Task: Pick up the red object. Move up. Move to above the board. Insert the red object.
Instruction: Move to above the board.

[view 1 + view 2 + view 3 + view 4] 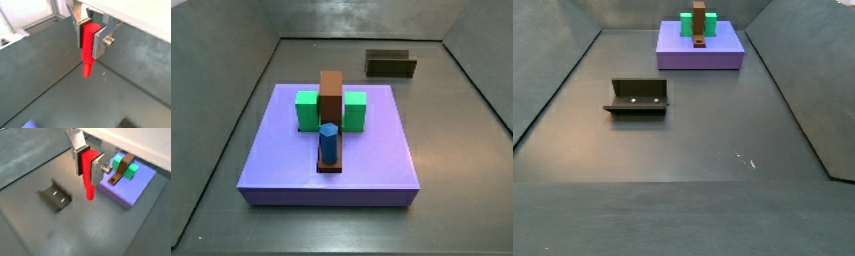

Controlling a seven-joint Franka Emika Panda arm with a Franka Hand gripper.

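In both wrist views my gripper (90,37) (89,162) is shut on the red object (88,57) (89,183), a thin bright red peg. The peg hangs below the silver fingers (99,165), tip down, above the dark floor. The board (130,190) is a lavender slab lying well below the peg's tip and off to one side. It carries a green block (123,165) and a brown strip (119,173). Both side views show the board (291,150) (720,55) with the green block (350,110) and brown strip (331,95), but only one shows the blue cylinder (329,143). The gripper and peg are out of both side views.
The fixture, a dark L-shaped bracket, stands on the floor away from the board (392,65) (637,97) and also shows in a wrist view (55,197). Grey sloping walls (553,90) enclose the dark floor (700,150).
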